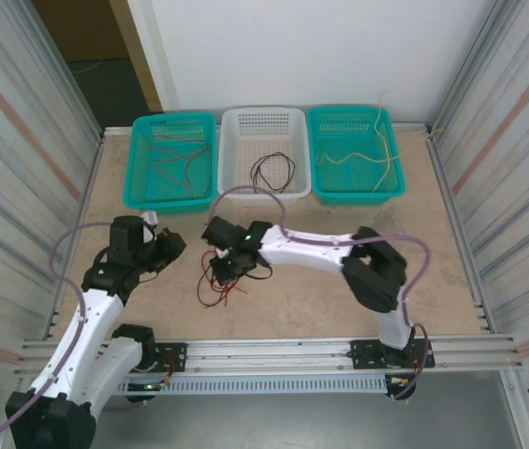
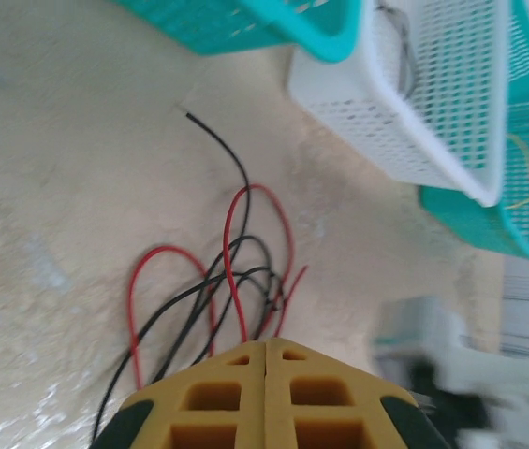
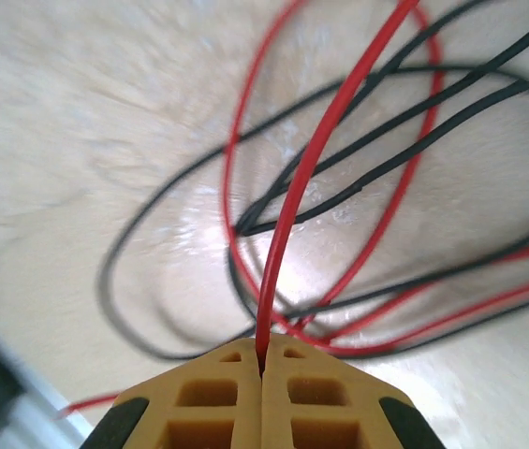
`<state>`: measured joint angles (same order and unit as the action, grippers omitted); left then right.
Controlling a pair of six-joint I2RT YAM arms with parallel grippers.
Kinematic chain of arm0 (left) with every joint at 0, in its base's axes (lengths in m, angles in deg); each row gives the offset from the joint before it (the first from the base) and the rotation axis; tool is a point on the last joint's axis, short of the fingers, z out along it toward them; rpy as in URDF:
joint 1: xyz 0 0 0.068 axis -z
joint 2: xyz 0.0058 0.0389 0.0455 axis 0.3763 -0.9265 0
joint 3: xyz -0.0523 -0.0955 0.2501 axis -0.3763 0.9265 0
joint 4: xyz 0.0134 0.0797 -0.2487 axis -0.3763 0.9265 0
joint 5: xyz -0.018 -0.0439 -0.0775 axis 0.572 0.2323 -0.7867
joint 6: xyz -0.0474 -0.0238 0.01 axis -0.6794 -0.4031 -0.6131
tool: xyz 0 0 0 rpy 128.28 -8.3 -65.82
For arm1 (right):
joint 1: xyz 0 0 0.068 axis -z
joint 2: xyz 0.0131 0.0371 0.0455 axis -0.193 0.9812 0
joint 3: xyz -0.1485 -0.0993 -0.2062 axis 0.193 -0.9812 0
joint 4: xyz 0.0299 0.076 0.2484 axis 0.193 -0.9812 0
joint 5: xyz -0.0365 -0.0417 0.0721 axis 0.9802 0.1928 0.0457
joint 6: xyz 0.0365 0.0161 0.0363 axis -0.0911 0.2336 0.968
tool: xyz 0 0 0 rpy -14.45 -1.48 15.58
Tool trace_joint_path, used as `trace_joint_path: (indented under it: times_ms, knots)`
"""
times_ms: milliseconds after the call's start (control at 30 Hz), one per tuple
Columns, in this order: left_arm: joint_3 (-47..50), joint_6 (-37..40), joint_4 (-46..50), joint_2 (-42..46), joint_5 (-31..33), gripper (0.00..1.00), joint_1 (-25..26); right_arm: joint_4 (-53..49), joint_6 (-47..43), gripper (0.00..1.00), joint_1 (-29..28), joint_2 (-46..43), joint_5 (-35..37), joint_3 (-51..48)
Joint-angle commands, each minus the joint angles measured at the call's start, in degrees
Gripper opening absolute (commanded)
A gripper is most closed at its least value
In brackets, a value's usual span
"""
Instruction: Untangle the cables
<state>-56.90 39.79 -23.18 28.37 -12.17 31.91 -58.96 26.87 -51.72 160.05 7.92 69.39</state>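
Observation:
A tangle of red and black cables [image 1: 220, 283] lies on the table in front of the arms. My right gripper [image 1: 226, 266] hangs over it, shut on a red cable [image 3: 313, 164] that rises from the pile into the closed yellow fingertips [image 3: 287, 357]. Black cables [image 3: 390, 157] loop beneath it. My left gripper [image 1: 176, 246] is just left of the pile. In its wrist view the left gripper [image 2: 265, 343] is shut with nothing between the jaws, and the red and black loops [image 2: 231, 271] lie a short way ahead.
Three baskets line the far edge: a teal basket [image 1: 140, 159] holding reddish cables, a white basket [image 1: 230, 154] with a black cable, and a teal basket [image 1: 397, 178] with yellow cables. Metal walls stand on both sides; a rail [image 1: 273, 351] runs along the near edge.

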Motion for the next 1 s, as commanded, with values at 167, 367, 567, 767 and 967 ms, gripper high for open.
trace_joint_path:
  times_ms: [167, 367, 567, 767, 967]
  knots:
    - [-5.39, 1.65, -17.2, -0.11, -4.05, 0.3, 9.25, 5.58, -1.58, 0.0, 4.69, -23.59, -7.7, -4.35]
    - [-7.12, 6.45, -22.06, -2.8, -1.32, 0.5, 17.26, 8.83, -0.66, 0.0, 8.01, -32.35, -11.97, -4.51]
    - [-7.88, 7.99, -22.55, -4.29, 0.21, 0.54, 17.7, 11.9, 0.44, 0.0, 10.02, -37.27, -15.5, -3.68]
    - [-6.35, 8.34, -24.37, -6.17, 0.58, 0.62, 18.09, 14.71, 1.42, 0.0, 11.01, -40.81, -18.46, -3.18]
    - [-5.1, 10.17, -28.75, -7.49, 1.87, 0.71, 19.47, 17.52, 3.4, 0.0, 11.96, -42.46, -22.0, -3.02]
